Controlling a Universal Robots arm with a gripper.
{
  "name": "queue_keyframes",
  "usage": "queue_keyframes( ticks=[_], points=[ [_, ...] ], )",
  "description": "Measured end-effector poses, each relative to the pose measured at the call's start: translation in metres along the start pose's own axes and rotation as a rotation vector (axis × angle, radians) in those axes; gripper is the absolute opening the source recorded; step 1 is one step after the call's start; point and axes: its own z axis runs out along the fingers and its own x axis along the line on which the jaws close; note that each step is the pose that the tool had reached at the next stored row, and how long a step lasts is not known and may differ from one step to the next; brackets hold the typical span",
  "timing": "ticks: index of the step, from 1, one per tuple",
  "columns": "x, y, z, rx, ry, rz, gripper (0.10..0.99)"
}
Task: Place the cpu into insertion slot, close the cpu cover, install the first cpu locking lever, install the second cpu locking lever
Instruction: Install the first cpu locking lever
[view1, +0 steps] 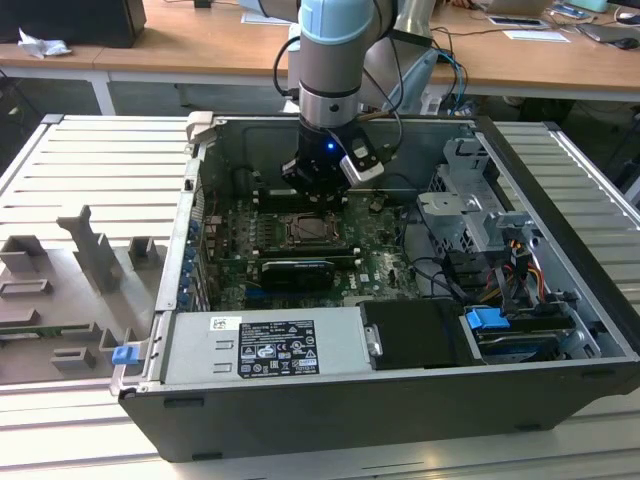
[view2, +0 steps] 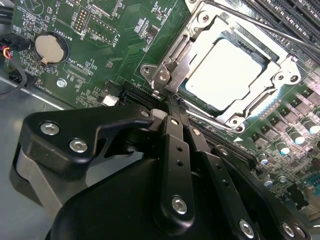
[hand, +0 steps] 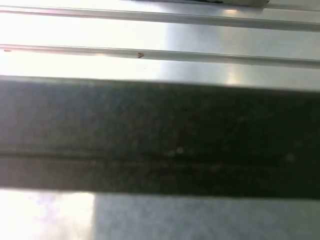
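cpu (view2: 227, 75) seated in socket | cover (view2: 187, 52) down over it | gripper (view2: 169, 102) fingers pressed together, tips at cover's corner by lever (view2: 260, 27)

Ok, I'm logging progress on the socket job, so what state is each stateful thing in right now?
cpu: seated flat in the socket.
cpu cover: closed down, framing the chip.
gripper: fingers shut together, empty, tips at the cover's edge.
computer case: open, lying on its side.
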Motion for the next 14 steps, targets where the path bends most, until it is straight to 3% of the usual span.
queue_keyframes(
  ticks=[6,11,14],
  points=[
    [0.0001,-0.0002,0.0017,0.010,0.0008,0.000,0.106],
    [-0.0001,0.0001,-0.0014,0.011,0.0004,0.000,0.106],
    [0.0001,-0.0001,0.0010,0.025,0.0013,-0.001,0.106]
  ],
)
